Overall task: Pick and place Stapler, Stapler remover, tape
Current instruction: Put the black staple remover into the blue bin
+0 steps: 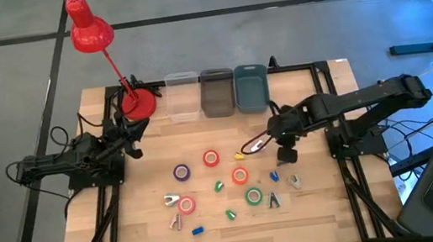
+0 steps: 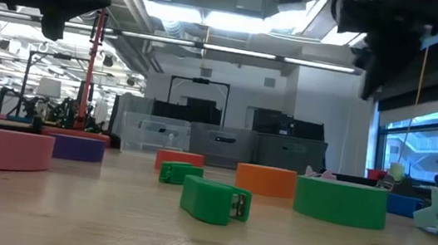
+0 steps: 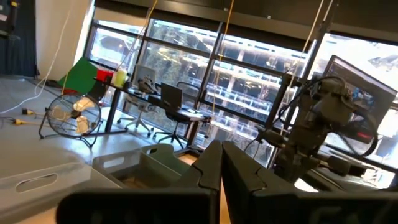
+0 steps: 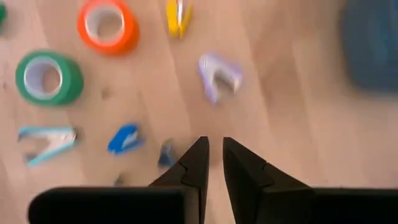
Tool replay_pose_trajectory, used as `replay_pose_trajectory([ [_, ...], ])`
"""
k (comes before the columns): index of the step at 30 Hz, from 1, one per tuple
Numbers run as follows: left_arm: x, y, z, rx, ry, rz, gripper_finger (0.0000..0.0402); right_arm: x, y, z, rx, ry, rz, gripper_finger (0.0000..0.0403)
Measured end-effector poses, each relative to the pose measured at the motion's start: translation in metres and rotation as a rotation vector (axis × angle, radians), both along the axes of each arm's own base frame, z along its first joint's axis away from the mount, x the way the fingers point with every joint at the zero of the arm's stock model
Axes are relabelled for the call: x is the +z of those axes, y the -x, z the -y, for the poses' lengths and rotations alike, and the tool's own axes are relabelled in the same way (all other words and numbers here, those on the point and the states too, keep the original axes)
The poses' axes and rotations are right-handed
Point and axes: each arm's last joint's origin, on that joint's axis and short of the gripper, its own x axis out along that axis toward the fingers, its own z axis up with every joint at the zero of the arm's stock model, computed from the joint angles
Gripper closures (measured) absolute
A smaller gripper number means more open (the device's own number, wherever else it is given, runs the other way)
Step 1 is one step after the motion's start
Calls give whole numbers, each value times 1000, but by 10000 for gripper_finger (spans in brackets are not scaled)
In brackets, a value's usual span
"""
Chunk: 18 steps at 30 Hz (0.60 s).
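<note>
Right hand (image 1: 287,158) hovers above the table (image 1: 330,207), right of centre, fingers nearly together with a thin gap, gripping nothing. Below it in the right wrist view: blue mini stapler (image 4: 125,138), pale purple staple remover (image 4: 219,74), yellow mini stapler (image 4: 178,15), light blue staple remover (image 4: 46,142), orange tape roll (image 4: 107,25), green tape roll (image 4: 48,77).

Left hand (image 1: 131,131) is parked near the far left corner beside the red lamp base (image 1: 139,105), fingers closed on nothing.

Tape rolls are spread mid-table: purple (image 1: 182,172), red-orange (image 1: 211,158), pink (image 1: 186,204). Green stapler (image 2: 214,200) lies toward the near edge. Three bins sit at the far edge: clear (image 1: 183,97), grey (image 1: 218,93), blue (image 1: 251,87).
</note>
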Motion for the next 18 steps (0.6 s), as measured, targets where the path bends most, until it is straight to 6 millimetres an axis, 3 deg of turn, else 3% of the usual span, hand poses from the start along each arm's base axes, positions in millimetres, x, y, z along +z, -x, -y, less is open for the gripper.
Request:
replay_pose_trajectory([
  [7, -1, 0, -1, 33, 5, -10, 399, 5, 17, -17, -5, -36, -2, 352],
  [12, -1, 0, -1, 39, 6, -10, 401, -21, 32, -27, -29, -30, 8, 352],
  [18, -1, 0, -1, 20, 22, 2, 396, -50, 33, -29, -27, -61, 84, 352],
])
